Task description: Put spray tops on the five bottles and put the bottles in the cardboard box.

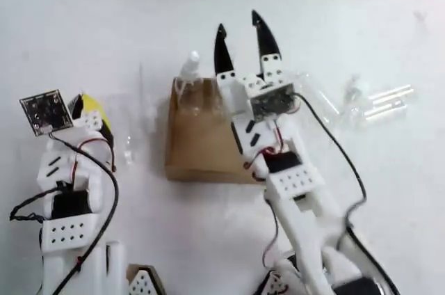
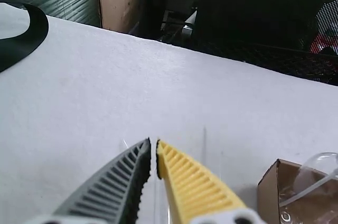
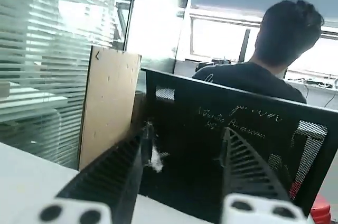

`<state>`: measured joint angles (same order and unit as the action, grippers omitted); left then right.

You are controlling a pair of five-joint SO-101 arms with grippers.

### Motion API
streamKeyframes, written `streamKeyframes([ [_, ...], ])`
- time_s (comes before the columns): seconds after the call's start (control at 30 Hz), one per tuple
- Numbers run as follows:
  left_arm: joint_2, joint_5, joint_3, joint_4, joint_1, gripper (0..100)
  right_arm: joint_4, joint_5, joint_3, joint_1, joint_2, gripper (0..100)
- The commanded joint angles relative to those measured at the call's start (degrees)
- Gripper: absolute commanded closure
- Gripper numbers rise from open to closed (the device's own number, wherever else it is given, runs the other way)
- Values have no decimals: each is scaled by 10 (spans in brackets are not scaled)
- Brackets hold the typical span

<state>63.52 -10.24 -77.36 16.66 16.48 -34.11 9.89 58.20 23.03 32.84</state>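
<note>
The cardboard box [image 1: 201, 138] stands mid-table, and a clear bottle with a white spray top [image 1: 189, 72] leans at its far left corner. My right gripper [image 1: 240, 30] is raised past the box's far edge, its black fingers open and empty; the right wrist view has it [image 3: 187, 131] facing the room. Left of the box, my left gripper [image 1: 87, 106] is low. Its grey and yellow fingers [image 2: 153, 151] are shut, tips touching over bare table. A faint clear bottle [image 1: 133, 117] lies between that gripper and the box. The box corner [image 2: 282, 192] and the bottle [image 2: 317, 174] also appear in the left wrist view.
To the right of the box lie clear bottles [image 1: 321, 97] and loose spray tops with tubes [image 1: 379, 104]. The white table [image 1: 104, 30] has free room at its far left. A dark chair back [image 3: 237, 145] stands beyond the table's far edge.
</note>
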Motion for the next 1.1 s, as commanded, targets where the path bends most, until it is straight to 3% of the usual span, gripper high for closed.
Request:
streamKeyframes([
  [0.0, 8, 7, 4, -18, -7, 976, 178, -50, 13, 0, 186, 818],
  [0.17, 7, 7, 4, -18, -6, 976, 352, -57, 69, -22, 419, 819],
  [0.33, 7, 7, 4, -15, -5, 976, 480, -58, 158, -108, 608, 820],
  [0.47, 7, 7, 4, -14, -6, 976, 532, -59, 234, -182, 705, 918],
  [0.53, 6, 7, 4, -13, -4, 976, 539, -59, 254, -218, 708, 993],
  [0.67, 5, 8, 4, -12, -3, 976, 538, -60, 302, -276, 691, 969],
  [0.8, 5, 68, 4, -11, -7, 976, 535, -60, 371, -298, 691, 981],
  [1.07, 5, 79, 111, 134, -3, 976, 574, -55, 388, -297, 691, 978],
])
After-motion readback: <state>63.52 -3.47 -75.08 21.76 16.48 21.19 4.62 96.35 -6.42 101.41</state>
